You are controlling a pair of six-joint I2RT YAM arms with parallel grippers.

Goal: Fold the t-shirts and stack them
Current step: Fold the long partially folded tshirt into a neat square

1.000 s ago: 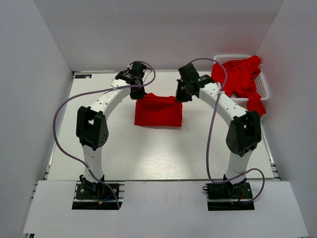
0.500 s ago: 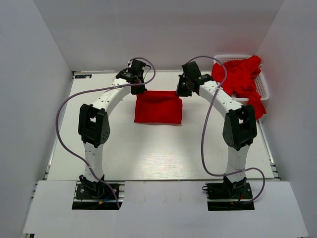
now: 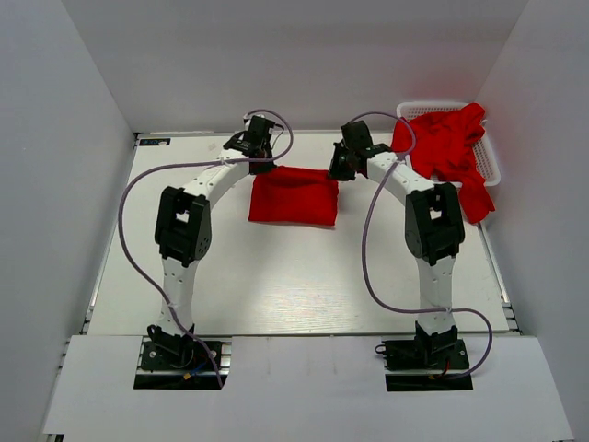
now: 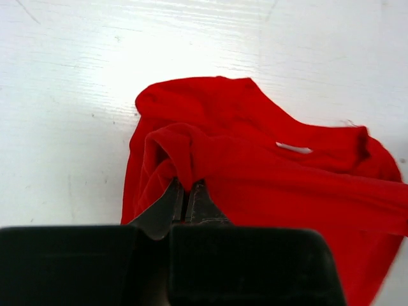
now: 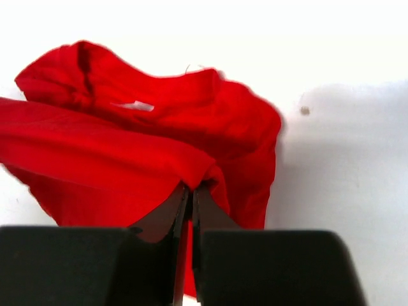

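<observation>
Left end effector (image 4: 188,191), right end effector (image 5: 190,191) pinched shut, extended far forward.

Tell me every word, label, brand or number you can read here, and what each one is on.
Nothing here can be read.
Red shirt on the table: plain, no print.
Shirts heaped in the white basket: plain too.
Dark strip at the table's far left corner: too small to read.
Robot arms: no legible marks.
</observation>
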